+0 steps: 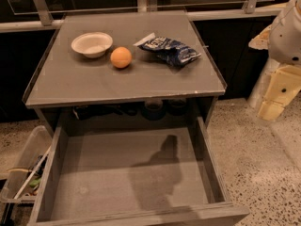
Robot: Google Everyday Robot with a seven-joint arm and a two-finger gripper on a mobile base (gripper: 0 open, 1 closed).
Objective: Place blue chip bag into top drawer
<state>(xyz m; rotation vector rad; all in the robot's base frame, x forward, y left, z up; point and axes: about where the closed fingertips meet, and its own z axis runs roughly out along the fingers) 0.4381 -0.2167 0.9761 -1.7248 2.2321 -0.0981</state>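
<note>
Speckled floor (256, 166) spreads to the right of a grey table (84, 86), and we see dark panels and a pale rail (19, 26) at the far side. On the table, a white bowl (92, 44) sits far left, with an orange (121, 57) just beside it to the right. The bag (170, 51) lies flat on the table right of the orange, apart from it, its white edge pointing left. Below the table the drawer (109, 171) is pulled out toward us, with only a shadow on its flat bottom. A clear bin (29, 157) of clutter hangs at near left. The gripper (275, 98) hangs at the right edge, well apart from the bag; its jaws stand wide open.
</note>
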